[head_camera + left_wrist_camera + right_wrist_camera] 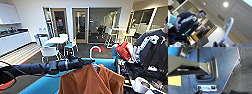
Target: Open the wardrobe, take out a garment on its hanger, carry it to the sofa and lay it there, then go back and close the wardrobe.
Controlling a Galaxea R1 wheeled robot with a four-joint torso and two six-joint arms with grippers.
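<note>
A: Head view first. Left arm comes in from the left, its left claw (86, 61) up at the white curved plastic hanger hook (95, 49). Orange long-sleeved garment (91, 80) hangs under it, near, centre.

B: Claw state?

A: Looks pinched on the hanger just below the hook. Fingers are blurry in the head view, but the shirt hangs free from that point, so I read it as clamped. Left wrist view has the hook (227, 30) rising right by the claw, ceiling behind it.

B: Sofa?

A: Big bright blue upholstered sofa (43, 86) directly behind and below the garment, blue back running right. Garment is in the air, not resting on the seat.

B: Right claw?

A: Right wrist view gives robot base and dark carpet (244, 72); cannot tell its fingers.

B: Anything else?

A: Person in a dark top with a control rig (152, 50) at right, red bag (124, 51) beside them. White desk with white chairs (56, 41) far off.

B: Step?

A: Judging: carry is about over, laying down is in hand. Next calls for lowering the hanger over the seat so the cloth spreads flat, then letting go. Wardrobe closing not done yet.
</note>
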